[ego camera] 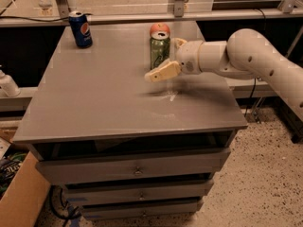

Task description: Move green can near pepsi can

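One green can [160,51] is standing upright near the far edge of a gray table [94,98], its markings too faint to read. One pepsi can [81,29], showing its round red-white-blue logo, is sitting well apart at the far left corner. The gripper [165,64] on the white arm [255,56] is reaching in from the right with its jaws spread, the near finger [162,72] showing in front of the green can and the other mostly visible just to the right of its upper part. Contact is impossible to make out.
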